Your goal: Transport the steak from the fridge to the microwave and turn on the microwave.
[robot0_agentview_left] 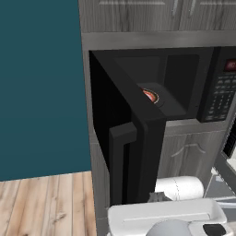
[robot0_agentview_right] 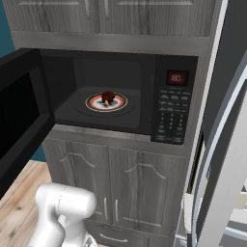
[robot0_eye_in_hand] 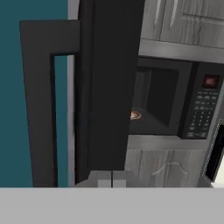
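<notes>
The black microwave (robot0_agentview_right: 120,62) stands open, its door (robot0_agentview_right: 19,120) swung out to the left. Inside, the steak (robot0_agentview_right: 107,98), a small dark reddish-brown lump, lies on a round plate (robot0_agentview_right: 120,103) with an orange-white rim. The plate's edge (robot0_agentview_left: 150,96) peeks past the door (robot0_agentview_left: 138,152) in the left base view. My gripper (robot0_eye_in_hand: 111,179) is shut on nothing, its fingertips together just below the outer edge of the door (robot0_eye_in_hand: 109,87), beside the thick vertical handle (robot0_eye_in_hand: 39,100). The keypad (robot0_agentview_right: 173,118) sits under a red display (robot0_agentview_right: 176,77). The fridge door (robot0_agentview_right: 231,159) stands at the far right.
Grey wood-grain cabinets sit above (robot0_agentview_right: 111,14) and below (robot0_agentview_right: 120,188) the microwave. A teal wall (robot0_agentview_left: 41,83) and wooden floor (robot0_agentview_left: 46,203) lie to the left. The fridge's curved silver handle (robot0_agentview_right: 208,164) juts out close on the right.
</notes>
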